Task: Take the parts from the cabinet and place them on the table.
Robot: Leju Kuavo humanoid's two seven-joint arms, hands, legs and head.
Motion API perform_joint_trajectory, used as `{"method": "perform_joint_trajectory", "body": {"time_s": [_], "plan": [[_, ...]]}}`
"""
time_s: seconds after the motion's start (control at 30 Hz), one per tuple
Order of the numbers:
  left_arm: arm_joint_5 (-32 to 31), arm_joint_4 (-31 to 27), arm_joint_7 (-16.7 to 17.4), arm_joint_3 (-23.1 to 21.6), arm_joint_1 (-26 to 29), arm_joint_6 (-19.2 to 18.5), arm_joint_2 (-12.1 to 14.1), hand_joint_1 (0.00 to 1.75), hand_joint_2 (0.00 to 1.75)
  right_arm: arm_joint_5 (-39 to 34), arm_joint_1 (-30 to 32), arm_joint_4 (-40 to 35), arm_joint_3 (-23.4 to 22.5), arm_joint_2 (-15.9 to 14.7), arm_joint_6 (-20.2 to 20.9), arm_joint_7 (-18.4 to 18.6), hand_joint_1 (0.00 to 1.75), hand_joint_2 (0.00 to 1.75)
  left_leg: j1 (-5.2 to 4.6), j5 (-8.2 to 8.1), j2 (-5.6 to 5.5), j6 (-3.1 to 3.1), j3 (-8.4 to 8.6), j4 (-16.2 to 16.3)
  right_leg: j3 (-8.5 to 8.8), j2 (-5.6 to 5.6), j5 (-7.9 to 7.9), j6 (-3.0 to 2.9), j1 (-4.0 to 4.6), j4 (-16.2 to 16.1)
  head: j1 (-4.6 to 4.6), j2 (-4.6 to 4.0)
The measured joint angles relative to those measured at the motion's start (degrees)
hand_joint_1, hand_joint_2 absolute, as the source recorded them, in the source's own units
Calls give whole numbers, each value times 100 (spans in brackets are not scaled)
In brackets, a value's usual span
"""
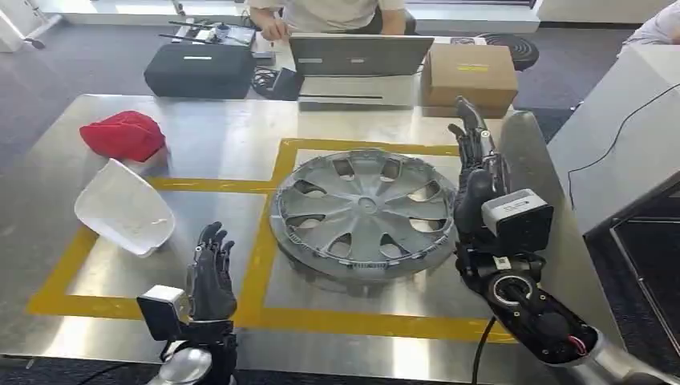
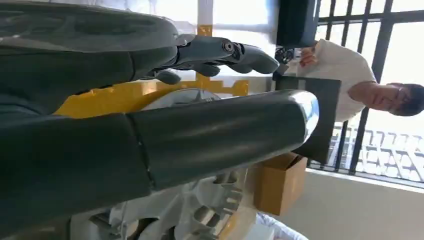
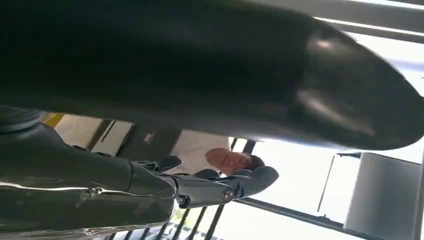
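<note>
On the far left of the shiny steel table (image 1: 216,132) lies a red rounded plastic cover (image 1: 123,135), and just in front of it rests a white curved plastic shell (image 1: 124,208), partly on the yellow tape line (image 1: 265,249) that marks a rectangle on the table. Nearer to the robot, the left hand (image 1: 211,277) stands upright above the table edge with its fingers apart and holds nothing; it is beside the tape line and apart from the white shell. In the middle, inside the tape frame, the large silver-grey round plastic wheel cover (image 1: 365,212) lies flat on the table. At its right rim the right hand (image 1: 477,172) points away from the robot with fingers stretched and loose, holding nothing; I cannot tell if it touches the rim. Behind the table are a black case (image 1: 200,70), a grey laptop (image 1: 361,54) and a brown cardboard box (image 1: 469,74), with a person (image 1: 329,14) sitting there.
</note>
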Motion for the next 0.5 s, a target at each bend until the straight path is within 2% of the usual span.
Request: {"method": "perform_joint_trajectory", "body": {"time_s": [0.03, 0.07, 0.1, 0.13, 0.27, 0.5], "plan": [[0, 0, 0, 0, -1, -2, -2, 0, 0, 0, 0, 0, 0, 0, 0, 0, 0, 0, -8, -11, -2, 14, -8, 15, 10, 0, 9, 13, -13, -25, -2, 0], [0, 0, 0, 0, -3, -4, -2, 0, 0, 0, -2, 0, 0, 2, 0, 0, 0, 0, -46, -12, -6, 105, 6, 4, 30, 2, 39, 103, -44, -79, -20, 0], [-4, 2, -2, 0, -6, -9, -4, 0, 0, 0, 2, 0, -7, 2, 0, 0, 0, 0, -19, 42, 11, 107, 52, -96, 51, 9, 38, 95, -10, -93, -37, 0], [-4, 4, -2, 0, -15, -11, -4, 0, 0, 4, -14, 0, -11, 2, 0, -7, 0, 0, 1, 59, 6, 15, 58, -129, 58, 6, 69, 13, -2, -135, -26, 0], [0, 4, -2, 0, -17, -11, -4, 0, 0, 4, -19, 0, -11, 2, 0, -2, 0, 0, -13, 48, -1, 39, 57, -110, 67, 3, 64, 35, -10, -144, -11, 0], [4, 4, -2, 0, -17, -9, 0, 0, 0, 4, -21, 0, -11, 2, 0, -2, 0, 0, -45, 11, -1, 96, 56, -72, 87, 4, 47, 91, -39, -144, -37, 0]]}}
